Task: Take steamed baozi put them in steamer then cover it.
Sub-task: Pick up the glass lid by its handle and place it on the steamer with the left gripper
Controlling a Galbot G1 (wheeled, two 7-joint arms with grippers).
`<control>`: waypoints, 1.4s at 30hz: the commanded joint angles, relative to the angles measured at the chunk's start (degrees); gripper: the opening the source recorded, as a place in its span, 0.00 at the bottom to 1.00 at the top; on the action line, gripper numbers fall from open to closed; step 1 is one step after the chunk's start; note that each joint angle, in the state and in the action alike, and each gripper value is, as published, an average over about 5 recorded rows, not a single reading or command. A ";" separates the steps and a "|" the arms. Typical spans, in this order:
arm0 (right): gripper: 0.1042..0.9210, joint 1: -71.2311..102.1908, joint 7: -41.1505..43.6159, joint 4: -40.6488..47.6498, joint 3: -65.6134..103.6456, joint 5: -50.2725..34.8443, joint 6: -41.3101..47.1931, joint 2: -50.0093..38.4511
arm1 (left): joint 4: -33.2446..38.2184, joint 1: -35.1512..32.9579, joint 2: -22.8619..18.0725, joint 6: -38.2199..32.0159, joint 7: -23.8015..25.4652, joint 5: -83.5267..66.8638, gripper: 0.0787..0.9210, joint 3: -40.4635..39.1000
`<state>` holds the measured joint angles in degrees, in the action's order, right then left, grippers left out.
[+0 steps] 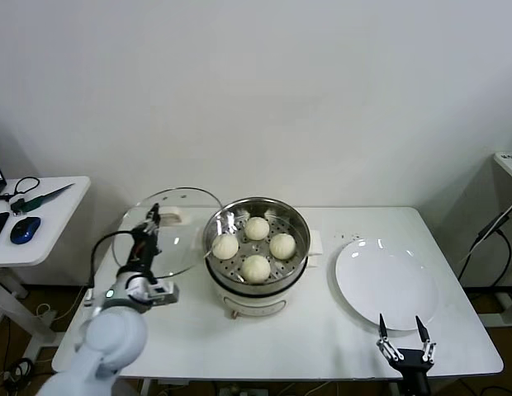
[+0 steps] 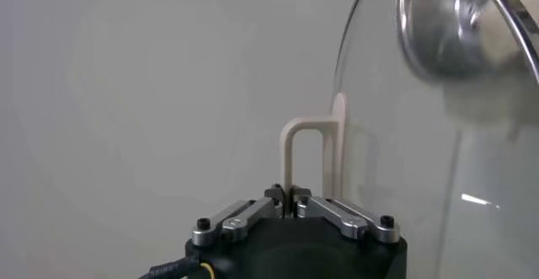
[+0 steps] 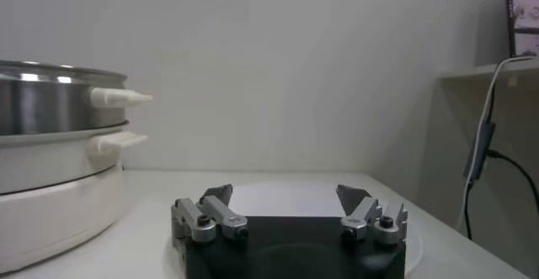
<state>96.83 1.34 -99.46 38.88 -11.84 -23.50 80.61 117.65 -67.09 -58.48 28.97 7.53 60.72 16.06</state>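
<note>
The steamer stands mid-table on its white pot base. Four baozi lie in it: at the back, left, right and front. My left gripper is shut on the white handle of the glass cover and holds it tilted, left of the steamer. In the left wrist view the gripper pinches one leg of the handle, with the cover beyond. My right gripper is open and empty near the table's front right.
A white plate lies right of the steamer, with nothing on it; in the right wrist view it lies just past my open gripper, with the steamer off to one side. A side table with a mouse stands at far left.
</note>
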 commanded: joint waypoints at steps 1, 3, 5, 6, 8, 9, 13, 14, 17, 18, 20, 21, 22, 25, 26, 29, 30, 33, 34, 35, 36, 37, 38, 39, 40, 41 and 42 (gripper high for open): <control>0.88 -0.55 -0.40 -0.21 0.04 0.53 -0.03 -0.20 | 5.08 5.28 -3.41 10.29 7.95 5.31 0.07 -11.31; 0.88 -0.66 -0.46 -0.09 0.02 0.29 -0.14 -0.30 | 3.73 6.41 -6.19 10.78 8.33 8.38 0.07 -13.89; 0.88 -0.71 -0.53 0.07 -0.03 0.12 -0.29 -0.39 | 2.35 7.54 -9.09 10.88 8.53 11.02 0.07 -16.30; 0.88 -0.70 -0.57 0.12 -0.06 0.04 -0.35 -0.42 | 1.81 8.04 -10.34 10.91 8.61 12.20 0.07 -17.30; 0.88 -0.63 -0.68 0.21 -0.09 -0.17 -0.53 -0.53 | 0.37 9.08 -13.43 10.92 8.61 14.67 0.07 -19.39; 0.88 -0.58 -0.72 0.23 -0.09 -0.31 -0.61 -0.60 | -0.34 9.49 -14.81 10.90 8.55 15.69 0.07 -20.19; 0.88 -0.31 -0.94 0.34 -0.02 -1.11 -1.10 -1.10 | -3.58 10.81 -19.77 10.90 8.23 18.55 0.07 -22.88; 0.88 -0.20 -1.01 0.35 0.00 -1.37 -1.29 -1.26 | -4.53 11.06 -20.71 10.97 8.13 18.90 0.07 -23.38; 0.88 0.16 -1.13 0.33 0.10 -1.99 -1.77 -1.68 | -7.45 11.62 -22.91 11.18 7.68 19.65 0.07 -24.31; 0.88 0.26 -1.17 0.31 0.16 -2.16 -1.88 -1.79 | -8.41 11.79 -23.50 11.19 7.50 19.97 0.07 -24.51; 0.88 0.41 -1.24 0.27 0.32 -2.40 -2.07 -1.90 | -10.35 12.12 -24.76 11.16 7.01 20.69 0.07 -24.84; 0.88 0.46 -1.28 0.25 0.39 -2.50 -2.15 -1.93 | -11.15 12.25 -25.25 11.13 6.77 20.99 0.07 -24.96; 0.88 0.51 -1.32 0.23 0.45 -2.58 -2.23 -1.93 | -11.93 12.37 -25.70 11.10 6.52 21.29 0.07 -25.05; 0.88 0.62 -1.44 0.17 0.59 -2.73 -2.43 -1.86 | -14.03 12.76 -26.71 11.01 5.77 22.10 0.07 -25.10; 0.88 0.63 -1.47 0.17 0.61 -2.74 -2.49 -1.82 | -14.69 12.93 -26.89 10.99 5.58 22.32 0.07 -25.05; 0.88 0.63 -1.55 0.18 0.67 -2.74 -2.63 -1.71 | -16.35 13.34 -26.99 10.98 5.25 22.69 0.07 -24.69; 0.88 0.60 -1.57 0.19 0.68 -2.74 -2.67 -1.69 | -16.75 13.41 -26.98 10.95 5.19 22.87 0.07 -24.53; 0.88 0.50 -1.63 0.23 0.72 -2.76 -2.80 -1.63 | -17.44 13.43 -26.90 10.87 5.04 23.42 0.07 -24.05; 0.88 0.48 -1.65 0.24 0.71 -2.76 -2.85 -1.60 | -17.56 13.39 -26.85 10.83 5.02 23.63 0.07 -23.91; 0.88 0.47 -1.66 0.25 0.71 -2.77 -2.92 -1.57 | -17.68 13.32 -26.75 10.77 5.00 23.80 0.07 -23.77; 0.88 0.48 -1.68 0.25 0.71 -2.78 -2.98 -1.54 | -17.78 13.23 -26.63 10.72 4.96 23.92 0.07 -23.66; 0.88 0.49 -1.70 0.27 0.71 -2.81 -3.07 -1.51 | -17.85 13.12 -26.50 10.67 4.93 24.01 0.07 -23.57; 0.88 0.50 -1.72 0.28 0.71 -2.83 -3.17 -1.49 | -17.89 13.00 -26.38 10.62 4.89 24.05 0.07 -23.48; 0.88 0.52 -1.74 0.31 0.71 -2.85 -3.24 -1.47 | -17.94 12.92 -26.23 10.56 4.84 24.09 0.07 -23.41; 0.88 0.53 -1.76 0.34 0.72 -2.87 -3.35 -1.45 | -17.96 12.88 -26.10 10.52 4.80 24.16 0.07 -23.36; 0.88 0.54 -1.77 0.38 0.72 -2.88 -3.48 -1.44 | -17.99 12.88 -25.98 10.43 4.79 24.36 0.07 -23.28; 0.88 0.56 -1.78 0.41 0.73 -2.88 -3.59 -1.44 | -18.02 12.90 -25.83 10.30 4.76 24.57 0.07 -23.16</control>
<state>97.35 -0.41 -99.16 39.58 -14.59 -26.70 79.15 101.06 -54.42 -83.04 38.73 12.36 84.71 -6.37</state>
